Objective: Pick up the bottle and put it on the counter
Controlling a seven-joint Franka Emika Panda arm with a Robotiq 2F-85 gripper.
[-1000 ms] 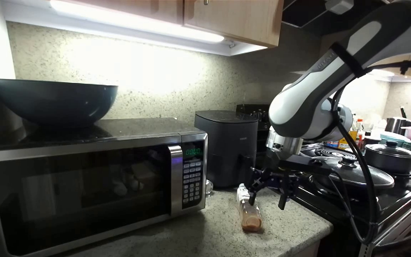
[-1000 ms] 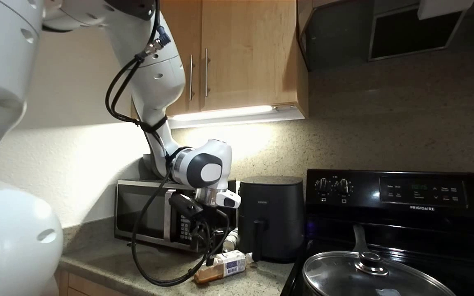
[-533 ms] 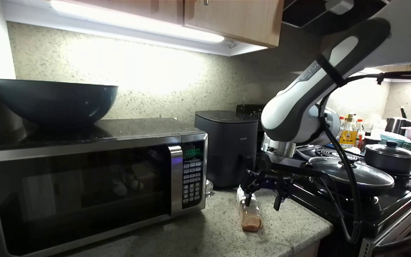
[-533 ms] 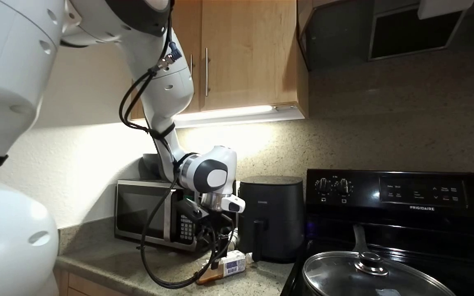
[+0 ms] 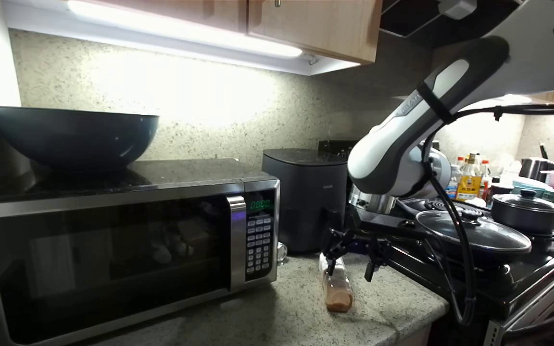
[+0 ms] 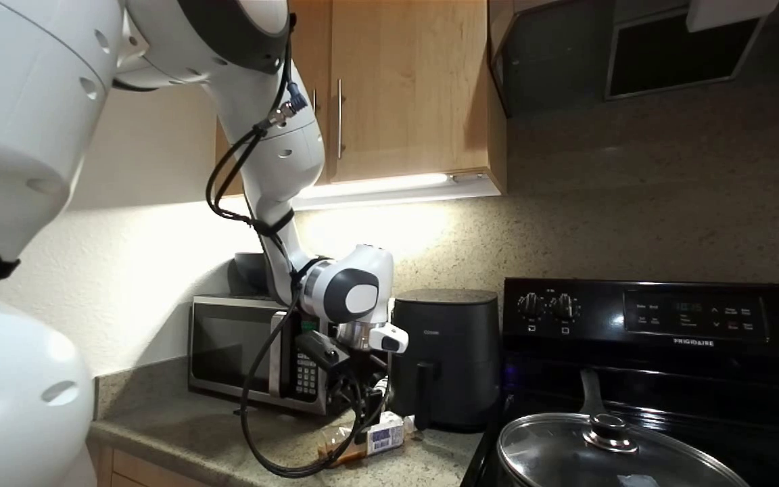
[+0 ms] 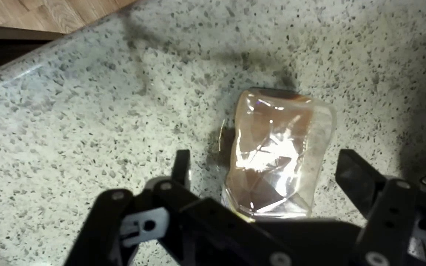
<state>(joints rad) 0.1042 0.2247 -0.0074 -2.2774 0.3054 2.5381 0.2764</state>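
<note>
One dark bowl sits on the microwave at ten o'clock from the bottle in an exterior view, the black air fryer at eleven. The brown-filled bottle lies on its side on the speckled bench, base toward six o'clock, and the hand hovers over it, released, its spread fingers flanking it with gaps in the wrist view. At two o'clock a lidded pan stands on the stove.

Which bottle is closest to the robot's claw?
The clear bottle of brown liquid, lying on the counter by the open gripper; the bottles beyond the stove stand upright, farther away.
</note>
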